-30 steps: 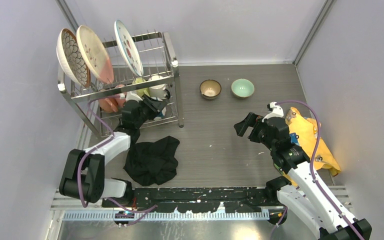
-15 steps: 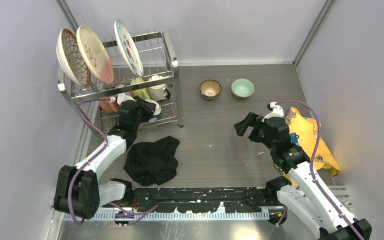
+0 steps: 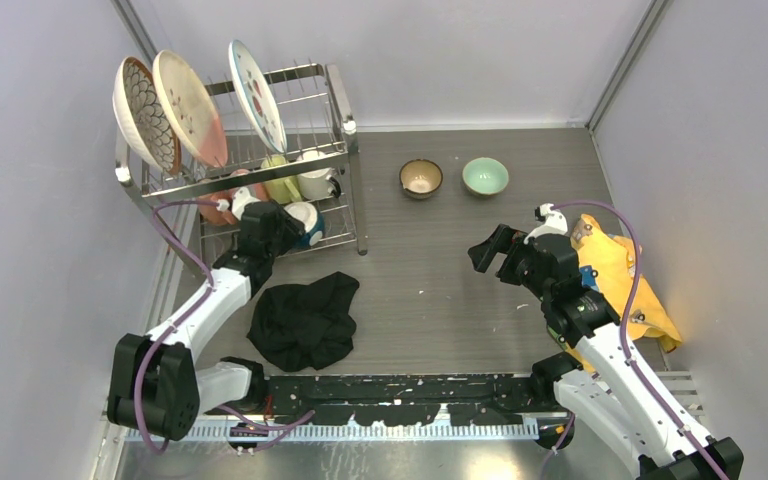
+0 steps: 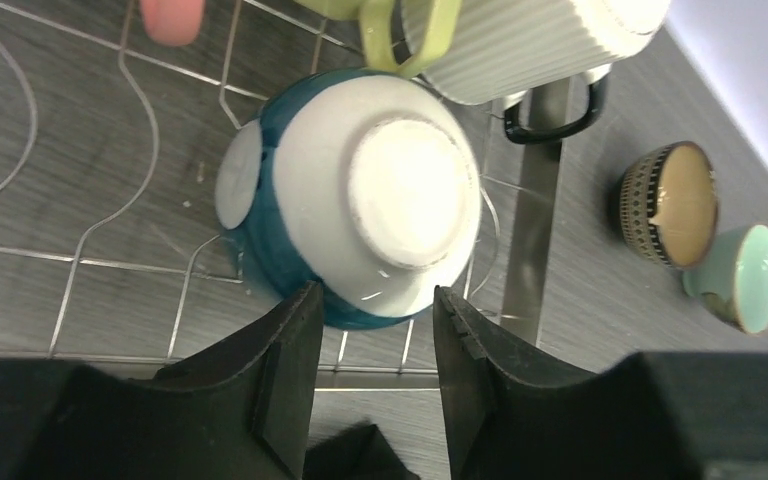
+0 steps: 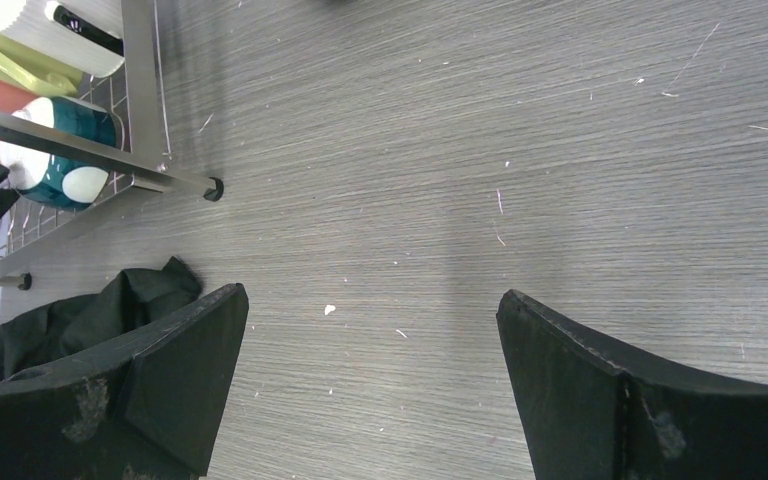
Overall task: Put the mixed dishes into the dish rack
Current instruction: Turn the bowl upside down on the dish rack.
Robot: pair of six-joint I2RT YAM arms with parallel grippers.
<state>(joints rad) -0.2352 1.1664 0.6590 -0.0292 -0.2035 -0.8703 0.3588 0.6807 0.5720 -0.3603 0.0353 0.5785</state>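
Left pincer (image 3: 282,222) reaches, in the overhead view, into the lower tier of the dish rack (image 3: 341,122), right against the blue bowl (image 3: 307,222) that lies there upside down. On the upper tier 3 patterned plates (image 3: 188,105) stand on edge between the prongs. The yellow mug (image 3: 280,180), the white mug (image 3: 315,178) and the pink mug (image 3: 222,207) sit on the lower tier behind the bowl. The brown bowl (image 3: 421,178) and the mint-green bowl (image 3: 485,176) stand side by side on the worktop (image 3: 430,290), well apart from the rack. A black cloth (image 3: 305,320) lies in front of the rack. The right pincer (image 3: 495,258) hovers over bare worktop beside a yellow cloth (image 3: 620,280). From the left wrist, the blue bowl shows its white foot, resting on the wires, and its near edge lies between the 2 parted fingertips; I cannot tell whether they press on it or stand free. The white mug's black handle and the yellow mug's handle hang just above the bowl. From the right wrist, both fingers stand wide apart with only worktop between them, grasping nothing, and the rack's corner with the blue bowl shows at the upper left.
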